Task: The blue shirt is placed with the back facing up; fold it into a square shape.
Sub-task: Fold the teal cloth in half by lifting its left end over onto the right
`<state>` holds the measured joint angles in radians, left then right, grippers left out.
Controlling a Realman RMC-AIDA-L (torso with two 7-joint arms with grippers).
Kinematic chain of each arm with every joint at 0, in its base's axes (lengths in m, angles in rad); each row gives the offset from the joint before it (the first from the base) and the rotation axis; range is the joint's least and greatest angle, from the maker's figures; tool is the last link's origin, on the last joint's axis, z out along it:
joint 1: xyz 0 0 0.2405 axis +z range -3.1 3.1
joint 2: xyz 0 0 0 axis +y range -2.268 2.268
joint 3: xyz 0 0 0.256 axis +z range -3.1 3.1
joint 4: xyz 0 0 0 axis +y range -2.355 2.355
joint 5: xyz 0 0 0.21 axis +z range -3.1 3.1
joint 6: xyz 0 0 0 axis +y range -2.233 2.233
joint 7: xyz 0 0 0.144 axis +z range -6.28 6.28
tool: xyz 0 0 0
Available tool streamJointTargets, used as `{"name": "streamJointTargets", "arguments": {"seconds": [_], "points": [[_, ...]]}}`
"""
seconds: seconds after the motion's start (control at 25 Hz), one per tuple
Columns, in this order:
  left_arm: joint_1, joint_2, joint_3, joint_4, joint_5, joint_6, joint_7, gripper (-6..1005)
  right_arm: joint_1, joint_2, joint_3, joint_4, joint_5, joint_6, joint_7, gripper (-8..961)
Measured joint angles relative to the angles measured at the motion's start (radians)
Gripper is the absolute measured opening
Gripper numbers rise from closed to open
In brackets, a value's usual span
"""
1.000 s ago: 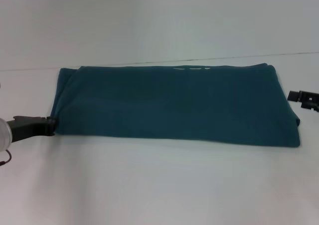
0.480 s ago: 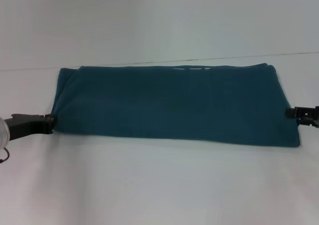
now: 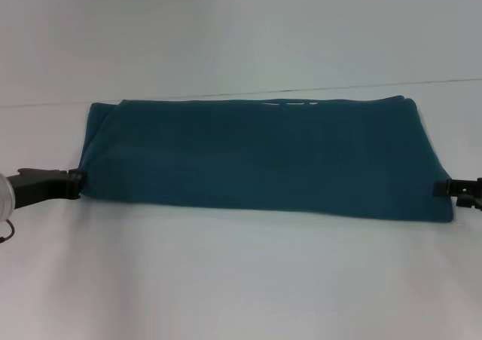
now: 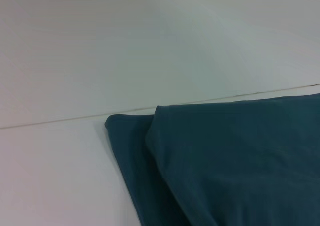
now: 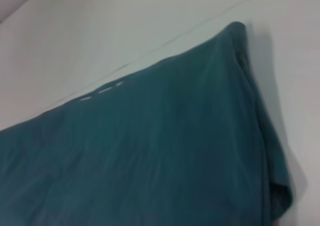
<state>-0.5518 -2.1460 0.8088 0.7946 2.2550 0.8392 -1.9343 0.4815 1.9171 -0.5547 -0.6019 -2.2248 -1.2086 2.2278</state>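
Folded into a long band across the middle of the white counter [image 3: 241,280] — the blue shirt [image 3: 263,159], plain side up, a sliver of white lettering peeking at the 12 o'clock edge. Low at 9 o'clock, touching the shirt's near corner: left gripper [image 3: 74,183]. At 3 o'clock, against the opposite near corner: right gripper [image 3: 444,188]. Left closed; right, open or closed — cannot tell. Layered folds visible at the shirt's left end in the left wrist view.

Soft matt cloth blue shirt [image 3: 263,159]
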Motion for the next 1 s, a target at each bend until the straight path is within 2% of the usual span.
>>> {"name": "streamJointTargets", "arguments": {"seconds": [0.68, 0.8, 1.0], "points": [[-0.005, 0.003, -0.003, 0.000, 0.000, -0.003, 0.000, 30, 0.025, 0.021, 0.000, 0.028, -0.018, 0.070, -0.003, 728], [-0.007, 0.004, -0.003, -0.001, 0.000, -0.004, 0.000, 31, 0.036, 0.022, 0.000, 0.048, -0.018, 0.079, -0.006, 653], [-0.008, 0.005, -0.004, -0.001, 0.000, -0.005, 0.000, 33, 0.044, 0.023, 0.000, 0.050, -0.018, 0.080, -0.006, 406]]}}
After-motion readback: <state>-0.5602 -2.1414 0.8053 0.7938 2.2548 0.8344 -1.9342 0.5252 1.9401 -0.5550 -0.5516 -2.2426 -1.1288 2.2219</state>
